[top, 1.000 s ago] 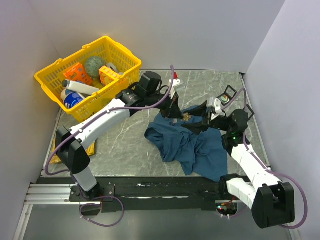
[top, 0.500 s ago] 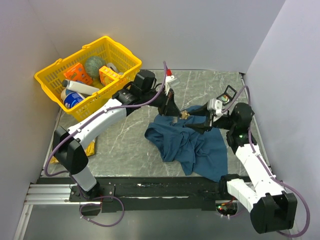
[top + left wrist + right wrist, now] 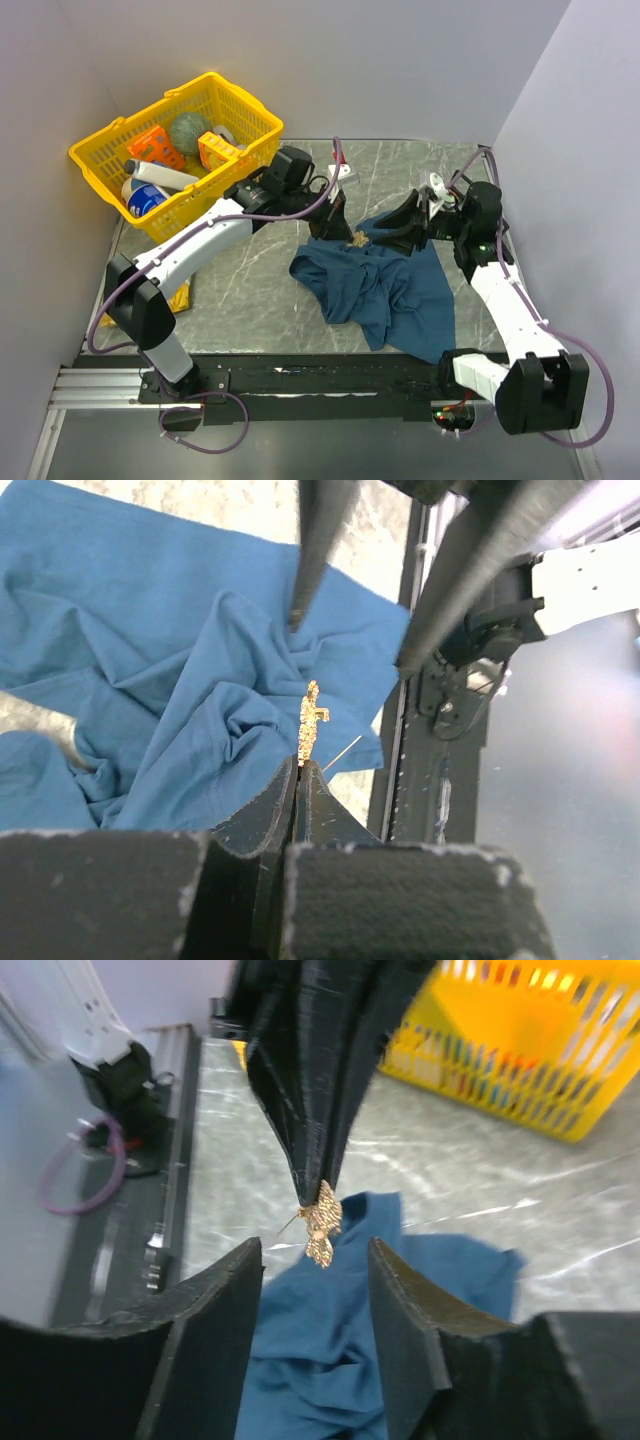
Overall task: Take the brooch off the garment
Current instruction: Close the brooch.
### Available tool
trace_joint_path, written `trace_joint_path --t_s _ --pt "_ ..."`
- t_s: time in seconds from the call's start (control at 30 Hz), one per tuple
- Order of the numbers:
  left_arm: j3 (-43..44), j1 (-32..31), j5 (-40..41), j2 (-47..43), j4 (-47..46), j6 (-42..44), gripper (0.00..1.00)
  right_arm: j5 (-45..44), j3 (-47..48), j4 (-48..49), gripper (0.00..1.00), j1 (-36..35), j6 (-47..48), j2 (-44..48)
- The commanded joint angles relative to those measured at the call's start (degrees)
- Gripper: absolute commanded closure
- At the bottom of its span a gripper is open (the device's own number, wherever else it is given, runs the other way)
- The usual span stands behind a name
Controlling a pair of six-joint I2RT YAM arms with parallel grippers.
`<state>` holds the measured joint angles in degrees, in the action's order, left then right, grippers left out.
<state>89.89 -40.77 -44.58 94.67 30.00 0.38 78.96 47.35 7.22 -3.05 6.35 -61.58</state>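
The garment (image 3: 385, 290) is a dark blue wrinkled shirt lying crumpled on the table; it also shows in the left wrist view (image 3: 170, 670) and the right wrist view (image 3: 330, 1370). The brooch (image 3: 357, 240) is small and gold. My left gripper (image 3: 348, 232) is shut on it and holds it well above the cloth. It stands up from the shut fingertips in the left wrist view (image 3: 310, 720), with its thin pin sticking out free. My right gripper (image 3: 392, 232) is open and empty, facing the brooch (image 3: 322, 1222) from the right, with a finger (image 3: 215, 1330) on either side below it.
A yellow basket (image 3: 105, 165) with bottles and boxes stands at the back left, and shows in the right wrist view (image 3: 520, 1060). The black base rail (image 3: 320, 375) runs along the near table edge. White walls close in the left, back and right sides.
My left gripper has shifted slightly left and nearer with the brooch in it. My right gripper has turned a little, and its fingers have closed partway.
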Motion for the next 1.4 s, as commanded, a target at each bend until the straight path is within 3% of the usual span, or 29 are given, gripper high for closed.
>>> trace_joint_path --t_s 0.0,0.27,0.67,0.97,1.37 --pt "0.03 -2.11 2.91 -3.35 1.55 4.80 0.99 1.37 0.99 10.17 0.49 -0.03 -11.78 -1.08" --pt "1.16 -5.54 4.85 -2.74 2.70 6.74 0.99 1.55 0.64 5.88 0.57 -2.05 -8.46 -1.61" --pt "1.96 -7.04 6.17 -1.86 3.05 7.09 0.99 4.36 2.30 -9.49 0.57 -2.05 3.14 -2.31" --pt "1.96 -7.65 8.19 -1.60 2.61 6.91 0.99 5.33 2.04 -10.56 0.59 -3.01 4.54 -2.75" --pt "2.93 -8.18 8.19 -0.81 3.14 7.09 0.99 4.10 3.01 -15.22 0.74 -4.60 8.94 -3.99"
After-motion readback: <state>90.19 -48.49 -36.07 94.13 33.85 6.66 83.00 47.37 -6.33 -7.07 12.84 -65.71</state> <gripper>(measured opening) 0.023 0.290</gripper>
